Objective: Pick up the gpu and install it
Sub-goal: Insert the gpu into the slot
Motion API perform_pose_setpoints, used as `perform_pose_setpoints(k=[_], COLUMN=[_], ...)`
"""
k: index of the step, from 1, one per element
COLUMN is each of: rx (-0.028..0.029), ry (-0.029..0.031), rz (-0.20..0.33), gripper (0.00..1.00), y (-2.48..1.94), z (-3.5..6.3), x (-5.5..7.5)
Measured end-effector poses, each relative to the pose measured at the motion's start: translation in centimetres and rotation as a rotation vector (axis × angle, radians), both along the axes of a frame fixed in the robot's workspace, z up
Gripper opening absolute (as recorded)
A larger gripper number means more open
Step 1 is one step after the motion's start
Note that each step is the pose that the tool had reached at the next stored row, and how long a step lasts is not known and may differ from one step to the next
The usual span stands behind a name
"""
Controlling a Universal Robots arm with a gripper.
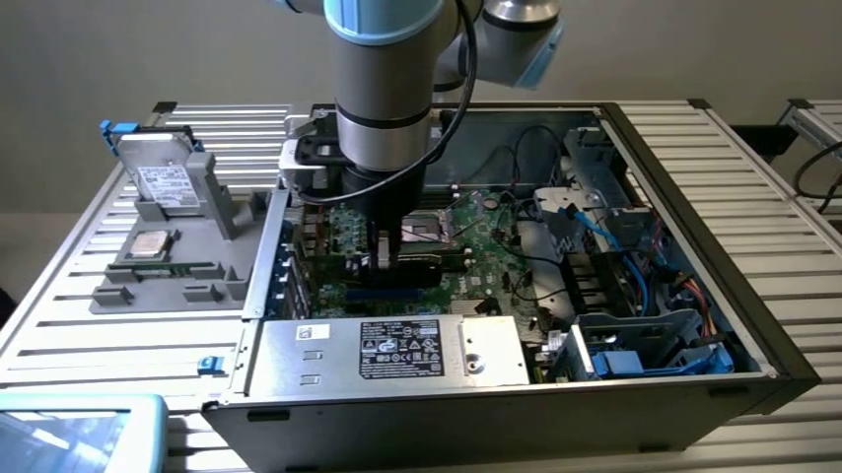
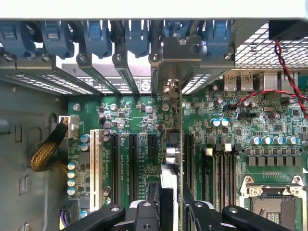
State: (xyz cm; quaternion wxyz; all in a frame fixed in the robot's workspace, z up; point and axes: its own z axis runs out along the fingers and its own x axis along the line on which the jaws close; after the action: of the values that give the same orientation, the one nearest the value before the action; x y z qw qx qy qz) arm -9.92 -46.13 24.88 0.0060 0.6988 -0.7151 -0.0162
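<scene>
1. The gripper point(image 2: 171, 214) hangs directly above the motherboard point(image 2: 139, 120). Its black fingers point(image 2: 144, 211) are drawn narrow and clamp the gpu point(image 2: 171, 166) from both sides.
2. The gpu stands upright on its long edge, square to the motherboard. It is lined up with the row of long black expansion slots point(image 2: 132, 159) on that board.
3. In the exterior view the gpu point(image 1: 428, 261) is a dark slab low over the motherboard point(image 1: 494, 236), directly under the gripper point(image 1: 382, 258).
4. The card's lower edge is hidden. Whether it touches the motherboard's slot, is pressed home, or sits just above it cannot be told.
5. At the motherboard's rear edge, the card's metal bracket point(image 2: 175, 55) meets one of the back openings, among the blue latches point(image 2: 96, 36).
6. Towards the motherboard's other side, away from the slots, lies the CPU socket point(image 2: 269, 197).
7. Well apart from the motherboard, beyond the wall of the computer case point(image 1: 526, 424) on the exterior view's left, a grey tray point(image 1: 184, 286) carries a hard drive point(image 1: 165, 182).
8. Judged from this, the pick-up is done and the card has been brought to the motherboard in its mounting pose. Full seating is unconfirmed, and the card has not yet been let go.
</scene>
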Motion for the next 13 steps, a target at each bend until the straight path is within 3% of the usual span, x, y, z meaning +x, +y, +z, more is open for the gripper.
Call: perform_pose_setpoints(k=[13], rx=[-0.0006], ry=[-0.0007], rz=[0.0], gripper=[0.28], y=[0.0], z=[-0.21], x=[0.0])
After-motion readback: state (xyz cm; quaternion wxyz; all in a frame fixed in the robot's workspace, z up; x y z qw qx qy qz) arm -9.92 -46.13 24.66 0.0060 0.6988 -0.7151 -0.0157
